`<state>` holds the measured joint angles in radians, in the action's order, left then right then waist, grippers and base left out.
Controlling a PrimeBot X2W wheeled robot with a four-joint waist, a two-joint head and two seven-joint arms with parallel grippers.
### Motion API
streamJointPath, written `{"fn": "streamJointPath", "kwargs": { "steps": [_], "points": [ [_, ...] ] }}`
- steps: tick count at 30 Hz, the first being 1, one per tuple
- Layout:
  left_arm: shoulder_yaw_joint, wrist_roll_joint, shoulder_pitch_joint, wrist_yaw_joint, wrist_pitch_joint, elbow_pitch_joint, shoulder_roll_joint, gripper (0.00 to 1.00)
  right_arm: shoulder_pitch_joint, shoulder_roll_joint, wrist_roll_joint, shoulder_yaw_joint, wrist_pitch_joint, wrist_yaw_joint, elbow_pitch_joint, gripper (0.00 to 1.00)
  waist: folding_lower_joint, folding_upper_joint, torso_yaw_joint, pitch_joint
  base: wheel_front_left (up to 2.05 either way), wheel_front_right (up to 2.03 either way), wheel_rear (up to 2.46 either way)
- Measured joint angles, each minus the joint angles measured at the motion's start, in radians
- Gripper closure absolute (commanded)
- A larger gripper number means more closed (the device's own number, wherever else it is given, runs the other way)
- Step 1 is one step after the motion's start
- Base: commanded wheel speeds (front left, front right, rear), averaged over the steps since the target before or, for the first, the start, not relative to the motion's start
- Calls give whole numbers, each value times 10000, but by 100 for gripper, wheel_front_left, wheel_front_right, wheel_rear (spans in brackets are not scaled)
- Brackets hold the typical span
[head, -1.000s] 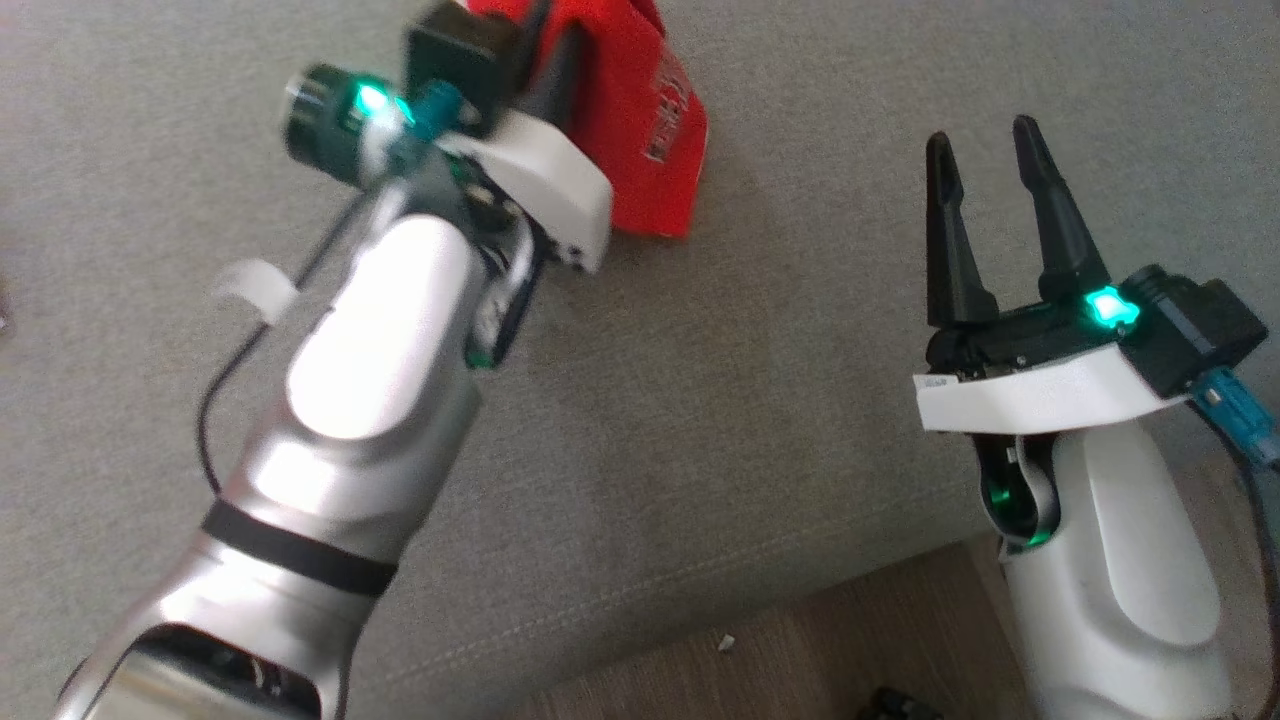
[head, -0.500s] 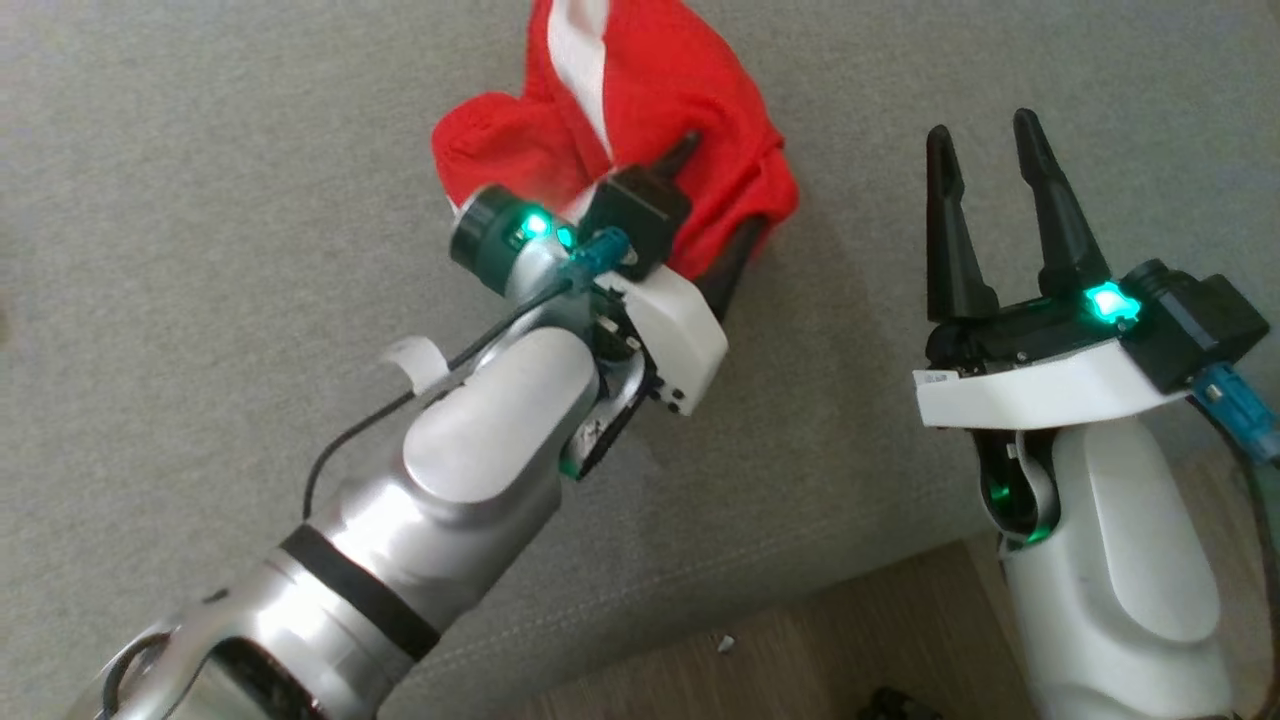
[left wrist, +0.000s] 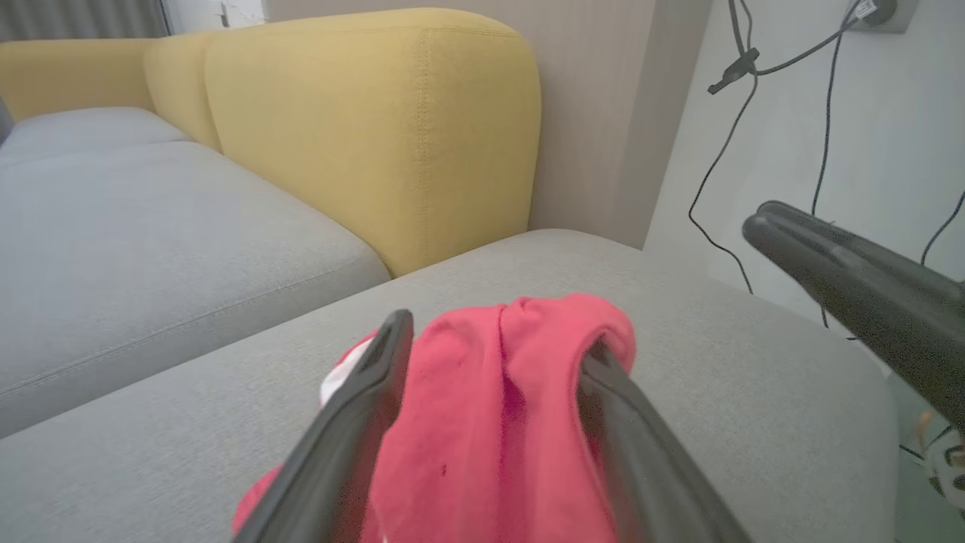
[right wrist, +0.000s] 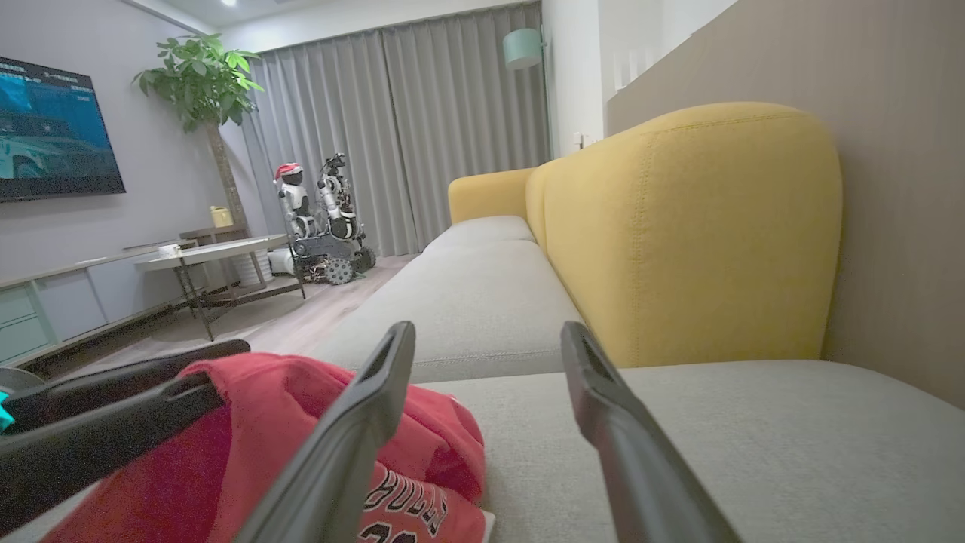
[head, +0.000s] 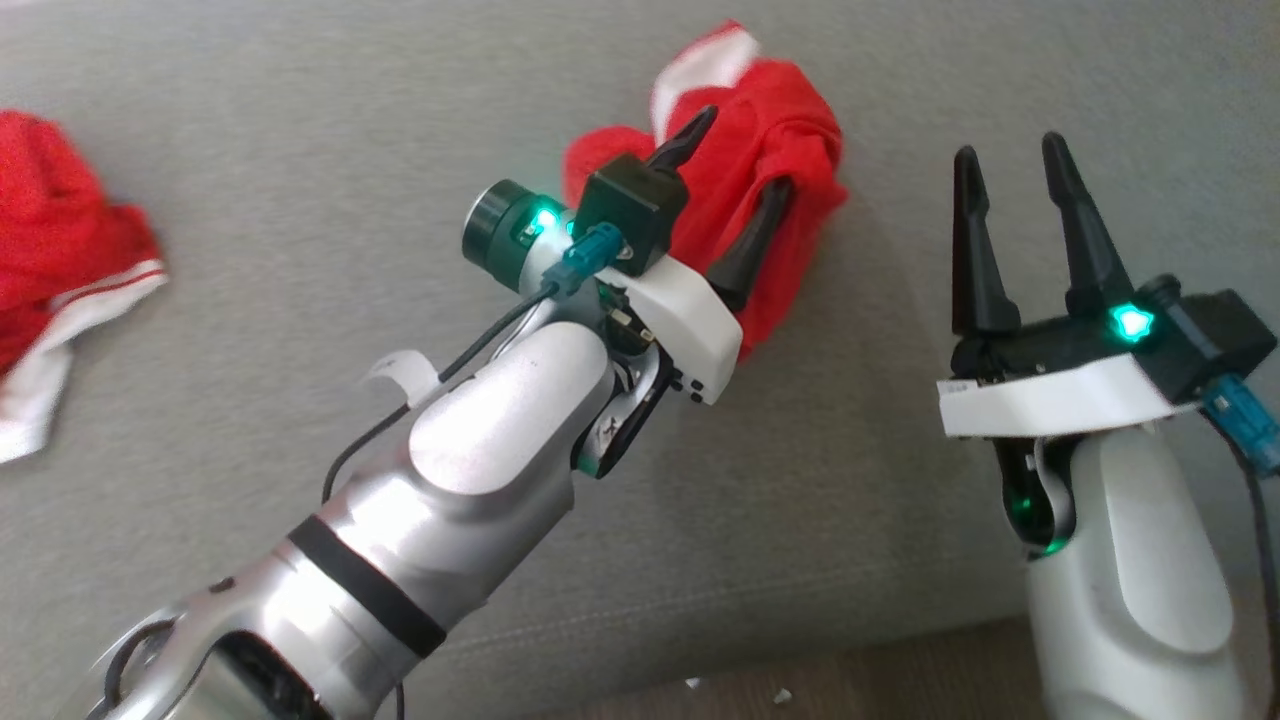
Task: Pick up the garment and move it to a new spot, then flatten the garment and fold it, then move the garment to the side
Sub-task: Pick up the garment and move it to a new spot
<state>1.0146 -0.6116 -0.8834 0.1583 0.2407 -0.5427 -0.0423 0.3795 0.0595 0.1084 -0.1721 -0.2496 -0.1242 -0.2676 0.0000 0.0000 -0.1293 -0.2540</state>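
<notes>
The garment is red cloth with white trim, lying bunched on the grey sofa cushion. My left gripper is open, its two dark fingers straddling the bunch. In the left wrist view the garment bulges up between those spread fingers. My right gripper is open and holds nothing, standing to the right of the garment and apart from it. In the right wrist view the garment shows white lettering and lies to the left of the right gripper.
A second red and white piece of cloth lies at the cushion's far left. The yellow backrest rises behind the seat. The cushion's front edge and the wooden floor lie near me. Cables hang on the wall to the right.
My left gripper has opened and let the garment down onto the cushion; a second ago it was shut on it. The head camera has shifted. The right gripper has stayed open.
</notes>
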Motion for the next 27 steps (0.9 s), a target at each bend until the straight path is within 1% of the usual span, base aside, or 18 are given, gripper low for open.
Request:
{"fn": "streamJointPath", "kwargs": {
  "steps": [5,9,13,15,18,21,25,27],
  "points": [
    [167,17,26,-40,0,-44,-4,0,-316,-2,-75,102,94,0,-4,0,0,0,596,366,0,0,0],
    [554,115,123,-282,-169,-276,-65,0,-333,-4,-79,59,146,0,8,0,0,0,884,655,0,0,0],
    [1145,165,281,-675,-830,-523,-199,0,-340,-4,-79,40,192,0,29,0,0,0,1048,838,0,0,0],
    [1450,313,296,-907,-1175,-625,-316,0,-372,-4,-77,8,192,0,36,0,0,0,1075,900,0,0,0],
    [1680,307,339,-1129,-1521,-658,-468,0,-523,-4,-65,-12,192,0,36,0,0,0,1101,985,0,0,0],
    [1730,104,517,-1356,-1847,-591,-627,0,-672,-4,-65,4,192,0,35,0,0,0,1150,1077,0,0,0],
    [2031,88,859,-1662,-2090,-163,-1032,0,-742,-4,-65,100,192,0,31,0,0,0,1308,1179,0,0,0],
    [2096,65,1034,-1684,-2142,100,-1296,0,-743,-6,-67,111,201,0,33,0,0,0,1406,1240,0,0,0]
  ]
}}
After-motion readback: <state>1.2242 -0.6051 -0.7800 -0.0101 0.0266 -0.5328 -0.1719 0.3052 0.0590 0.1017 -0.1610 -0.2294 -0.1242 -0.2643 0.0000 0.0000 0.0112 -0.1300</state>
